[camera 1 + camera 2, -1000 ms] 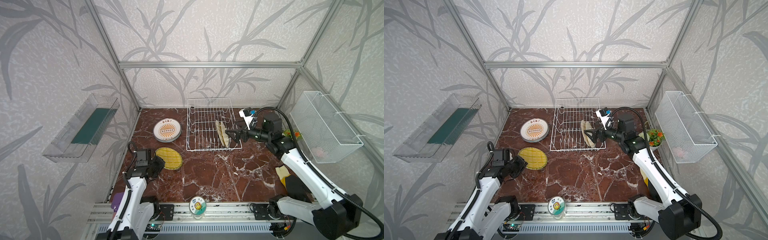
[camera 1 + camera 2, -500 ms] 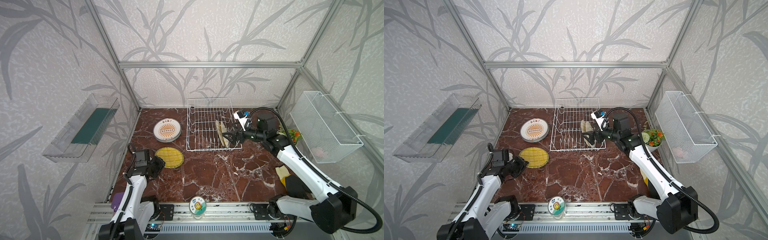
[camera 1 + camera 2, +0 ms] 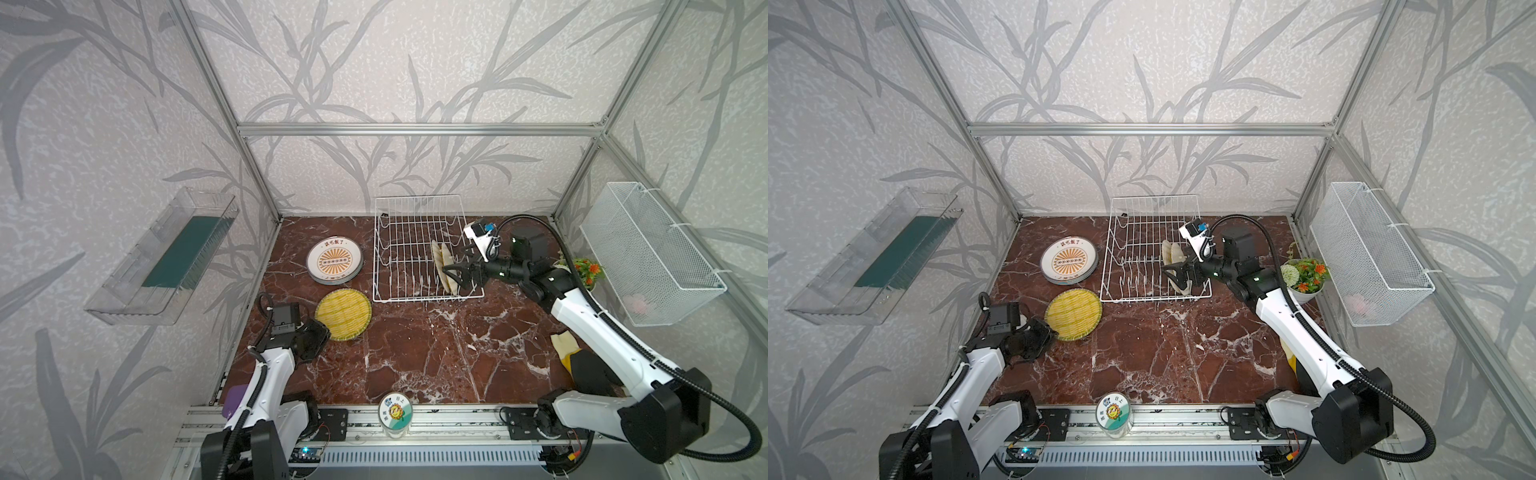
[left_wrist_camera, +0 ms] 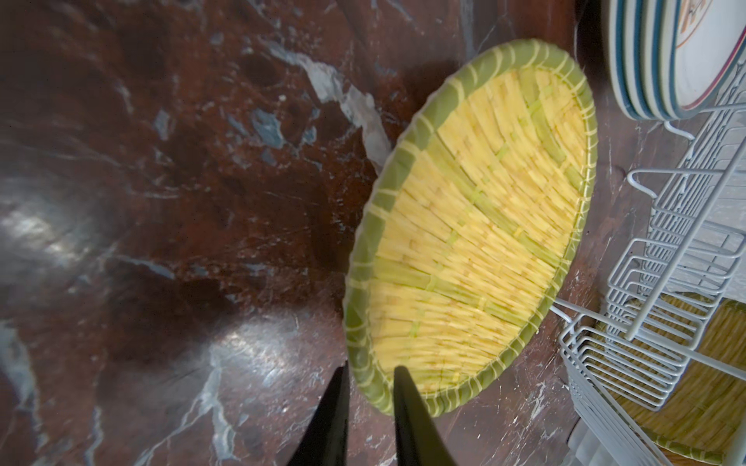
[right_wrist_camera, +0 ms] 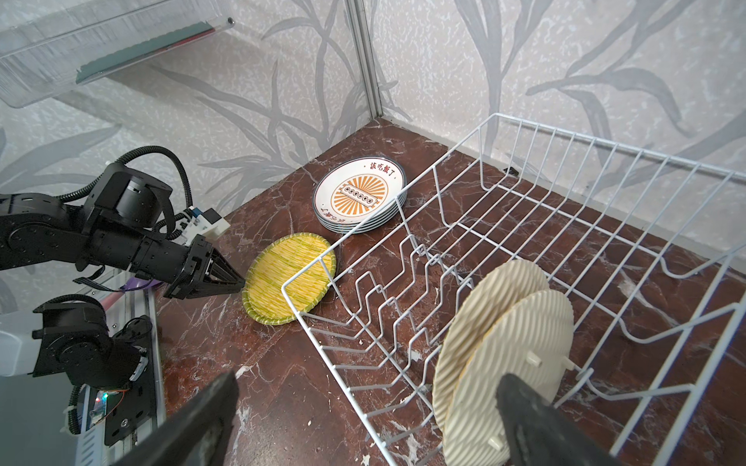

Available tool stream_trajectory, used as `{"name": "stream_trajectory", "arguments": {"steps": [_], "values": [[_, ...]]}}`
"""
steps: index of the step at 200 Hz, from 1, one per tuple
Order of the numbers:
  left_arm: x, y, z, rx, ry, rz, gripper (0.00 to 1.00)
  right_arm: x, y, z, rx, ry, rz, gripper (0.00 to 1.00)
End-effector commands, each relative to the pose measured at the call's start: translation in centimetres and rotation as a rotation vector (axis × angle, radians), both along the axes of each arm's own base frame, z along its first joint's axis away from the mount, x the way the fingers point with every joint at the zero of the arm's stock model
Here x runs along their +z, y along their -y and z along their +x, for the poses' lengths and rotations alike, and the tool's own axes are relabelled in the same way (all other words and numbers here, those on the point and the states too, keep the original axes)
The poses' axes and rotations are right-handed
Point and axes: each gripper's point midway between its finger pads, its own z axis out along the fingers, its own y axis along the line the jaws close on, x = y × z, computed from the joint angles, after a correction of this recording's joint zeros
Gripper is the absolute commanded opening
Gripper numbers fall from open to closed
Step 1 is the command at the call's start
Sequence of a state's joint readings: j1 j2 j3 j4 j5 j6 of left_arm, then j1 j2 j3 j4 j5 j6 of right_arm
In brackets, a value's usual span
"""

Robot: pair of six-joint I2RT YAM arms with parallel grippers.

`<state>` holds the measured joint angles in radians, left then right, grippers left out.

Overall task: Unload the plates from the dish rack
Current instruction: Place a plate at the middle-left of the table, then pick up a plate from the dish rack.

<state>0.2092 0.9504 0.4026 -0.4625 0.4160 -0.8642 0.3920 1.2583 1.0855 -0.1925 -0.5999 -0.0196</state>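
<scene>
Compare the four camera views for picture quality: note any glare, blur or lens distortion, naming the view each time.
Left wrist view: white glare patches on the marble tabletop, woven plate slightly soft. Right wrist view: the right gripper looms out of focus, the racked plates sharper. Both top views: even light, faint shadows, frame posts splayed by the wide lens.
</scene>
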Motion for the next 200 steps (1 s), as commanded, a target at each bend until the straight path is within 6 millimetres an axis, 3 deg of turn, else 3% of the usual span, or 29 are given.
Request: {"name": "stream_trajectory", "arguments": {"steps": [1,34,95,120,142,200], "values": [[-0.4,-0.7,-0.5,0.021,-0.024,0.028,0.24,1.2,-0.3,0.3,0.003,0.031,0.000,0.99],[0.2,-1.6,-1.2,0.056,-0.062,0.066,0.25,1.1,-0.3,0.5,-0.002,0.029,-0.002,0.99],[5.4,-3.8,-1.6,0.118,0.013,0.200,0.52,0.5,0.1,1.2,-0.044,0.019,-0.017,0.99],[9.0,-2.8,1.2,0.015,0.183,0.195,0.66,0.6,0.5,1.8,-0.085,0.017,-0.024,0.99],[12.6,-1.4,3.8,-0.078,0.326,0.156,0.73,0.7,1.1,2.3,-0.136,0.017,-0.032,0.99],[21.0,2.1,7.2,-0.306,0.550,0.108,0.83,-0.1,3.6,3.3,-0.285,0.028,-0.088,0.99]]}}
